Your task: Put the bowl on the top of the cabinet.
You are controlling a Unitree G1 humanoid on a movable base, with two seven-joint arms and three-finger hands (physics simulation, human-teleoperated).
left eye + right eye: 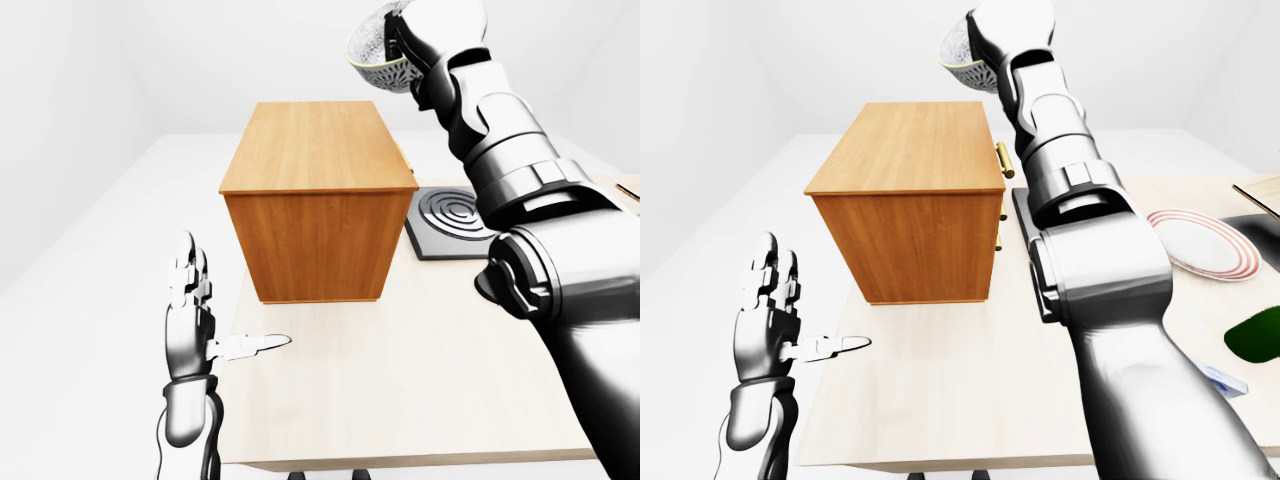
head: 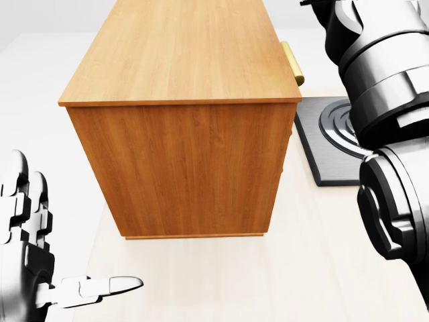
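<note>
Pale tabletop [image 1: 420,380], boxy wood-grain cabinet [image 1: 315,205]

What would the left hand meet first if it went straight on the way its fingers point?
Probably nothing. The left hand stands open with fingers pointing up, left of the cabinet in the left-eye view, and only white background shows above them. Depth is unclear.

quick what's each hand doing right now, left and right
Left hand: open, fingers spread, holding nothing.
Right hand: raised high, holding the patterned grey-and-white bowl above the wooden cabinet.
</note>
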